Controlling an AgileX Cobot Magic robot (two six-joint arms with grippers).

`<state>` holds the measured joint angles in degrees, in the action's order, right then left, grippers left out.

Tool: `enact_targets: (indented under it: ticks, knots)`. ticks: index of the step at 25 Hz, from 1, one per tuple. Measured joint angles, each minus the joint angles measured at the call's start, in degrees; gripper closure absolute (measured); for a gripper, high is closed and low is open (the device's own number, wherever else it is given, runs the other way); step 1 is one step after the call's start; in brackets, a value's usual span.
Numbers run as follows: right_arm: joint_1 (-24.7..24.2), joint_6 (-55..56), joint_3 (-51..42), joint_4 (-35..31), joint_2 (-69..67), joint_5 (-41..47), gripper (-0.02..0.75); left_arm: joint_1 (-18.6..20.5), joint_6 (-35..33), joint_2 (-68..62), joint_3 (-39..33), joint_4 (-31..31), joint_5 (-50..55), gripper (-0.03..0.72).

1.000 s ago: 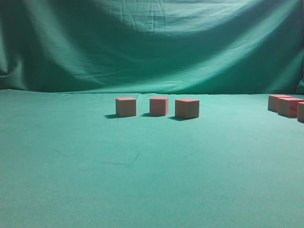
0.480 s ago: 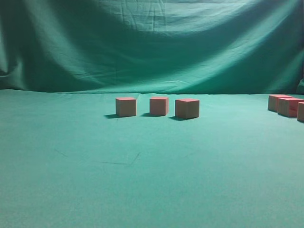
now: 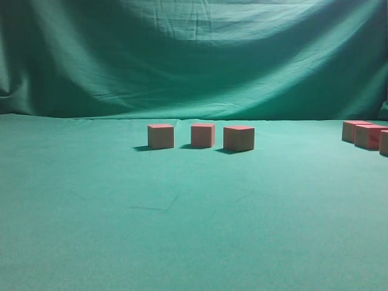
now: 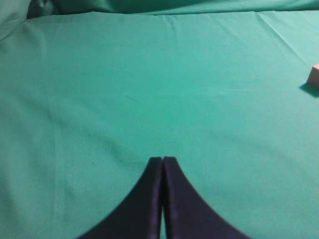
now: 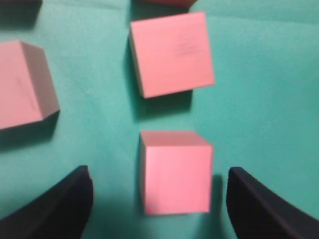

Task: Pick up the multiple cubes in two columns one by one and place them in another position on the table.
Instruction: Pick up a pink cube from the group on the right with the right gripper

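Observation:
Three cubes stand in a row on the table in the exterior view. More cubes sit at the right edge there. No gripper shows in the exterior view. In the right wrist view my right gripper is open, its dark fingers on either side of a pink cube, with green cloth showing on both sides of it. Another cube lies beyond it and one to the left. My left gripper is shut, empty, over bare cloth.
A wrinkled green backdrop hangs behind the table. In the left wrist view one cube's corner shows at the right edge. Two more cubes' edges show at the top of the right wrist view.

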<state>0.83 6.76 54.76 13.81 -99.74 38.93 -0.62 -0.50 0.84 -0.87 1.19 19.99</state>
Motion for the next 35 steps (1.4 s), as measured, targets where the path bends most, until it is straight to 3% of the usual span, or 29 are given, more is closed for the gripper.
enact_targets:
  ticks: [17, 25, 30, 34, 35]
  knots:
    - [-1.6, 0.0, 0.0, -0.8, -1.1, -3.9, 0.223, 0.0, 0.0, 0.0, 0.0, 0.0, 0.0, 0.688]
    - [-3.9, -7.9, 0.0, -9.0, -1.1, -3.5, 0.223, 0.0, 0.0, 0.0, 0.0, 0.0, 0.0, 0.688]
    - [-3.9, -9.7, 0.0, -10.4, -1.1, -3.5, 0.223, 0.0, 0.0, 0.0, 0.0, 0.0, 0.0, 0.688]
    - [-3.9, -10.0, 0.0, -10.5, -1.1, -3.4, 0.482, 0.0, 0.0, 0.0, 0.0, 0.0, 0.0, 0.688]
    - [-3.9, -10.1, 0.0, -10.5, -1.1, -3.4, 0.479, 0.0, 0.0, 0.0, 0.0, 0.0, 0.0, 0.688]
